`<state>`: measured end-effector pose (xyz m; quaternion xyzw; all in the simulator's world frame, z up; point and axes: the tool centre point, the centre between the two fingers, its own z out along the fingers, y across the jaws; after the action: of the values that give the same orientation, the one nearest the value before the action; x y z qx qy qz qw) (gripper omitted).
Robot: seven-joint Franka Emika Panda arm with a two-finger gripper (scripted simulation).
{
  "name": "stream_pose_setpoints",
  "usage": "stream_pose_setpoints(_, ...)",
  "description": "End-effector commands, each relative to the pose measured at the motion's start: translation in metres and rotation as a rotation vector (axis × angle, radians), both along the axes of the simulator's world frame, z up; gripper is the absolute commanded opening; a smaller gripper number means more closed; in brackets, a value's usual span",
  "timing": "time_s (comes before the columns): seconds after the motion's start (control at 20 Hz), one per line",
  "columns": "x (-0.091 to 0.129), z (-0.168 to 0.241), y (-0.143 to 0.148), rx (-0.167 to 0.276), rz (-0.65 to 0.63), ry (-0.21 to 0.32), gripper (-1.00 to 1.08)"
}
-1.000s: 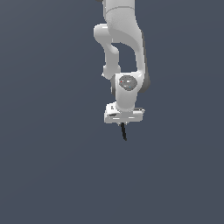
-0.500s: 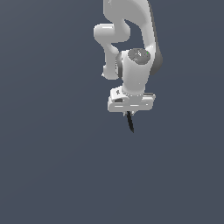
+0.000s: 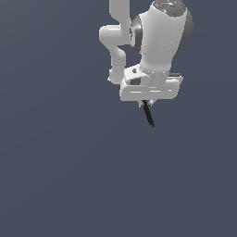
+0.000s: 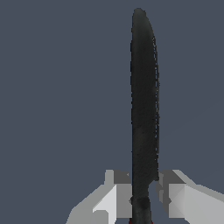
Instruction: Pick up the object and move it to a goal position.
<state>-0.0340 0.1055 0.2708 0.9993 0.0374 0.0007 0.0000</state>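
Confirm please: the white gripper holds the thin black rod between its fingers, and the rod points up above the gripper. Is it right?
Not quite. The white gripper does hold the thin black rod, but the exterior view shows the rod hanging down below the gripper, not pointing up above it.

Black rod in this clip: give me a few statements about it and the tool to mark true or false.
1. The black rod hangs below the tool, clear of any surface. True.
2. The tool's fingers are spread wide with nothing between them. False: they sit on either side of the rod.
3. In the wrist view the rod extends well past the fingertips. True.
4. The rod is wider than the tool. False: it is far narrower.
5. A second object lies under the rod. False: only plain background shows.
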Motion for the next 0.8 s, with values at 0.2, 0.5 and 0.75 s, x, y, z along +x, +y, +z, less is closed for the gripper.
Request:
stream_pose_setpoints(0.2, 0.005, 0.067, 0.014, 0.000, -0.001, 0.001, -1.00)
stream_pose_setpoints(0.5, 0.010, 0.111, 0.025, 0.000, -0.001, 0.001, -1.00)
stream_pose_setpoints(0.75, 0.014, 0.133, 0.029, 0.000, -0.002, 0.001, -1.00)
